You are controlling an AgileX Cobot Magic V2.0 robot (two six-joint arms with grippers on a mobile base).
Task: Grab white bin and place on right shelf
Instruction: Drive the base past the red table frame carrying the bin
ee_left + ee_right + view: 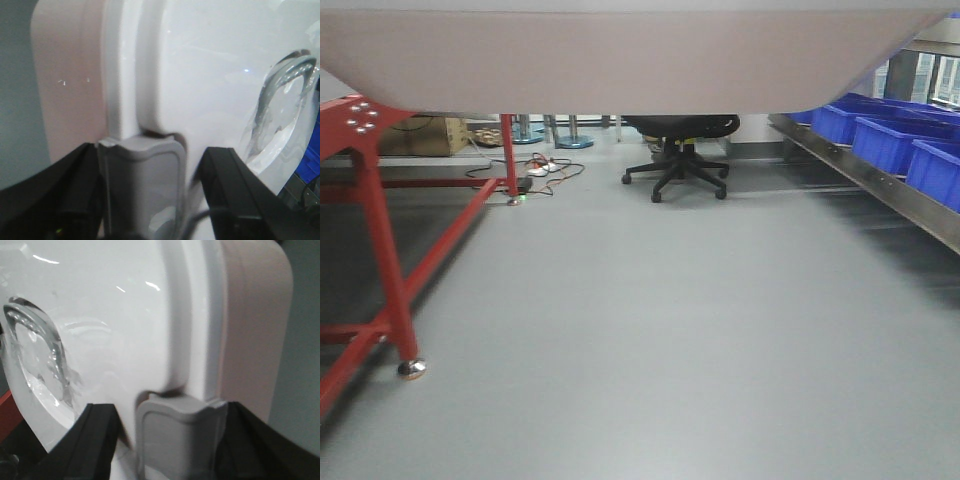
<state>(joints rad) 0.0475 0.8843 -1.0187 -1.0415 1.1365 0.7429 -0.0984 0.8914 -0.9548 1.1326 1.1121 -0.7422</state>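
The bin point(620, 70) is held up off the floor, filling the top of the front view; only its pale side is seen there. In the left wrist view the left gripper point(150, 200) is set about a grey latch point(142, 185) on the lid rim, jaws fairly wide. The right gripper point(170, 440) is placed likewise about the other latch point(177, 435). Both are clamped, as the bin hangs from them.

The shelf point(880, 185) is seen at the right edge of the front view, its tier filled with blue bins point(885, 140). For a good carry, the bin should be kept level, both arms moved together, and a free spot found. The red-legged counter point(380, 230) at lower left is to be cleared.

No brand, label or writing can be read.
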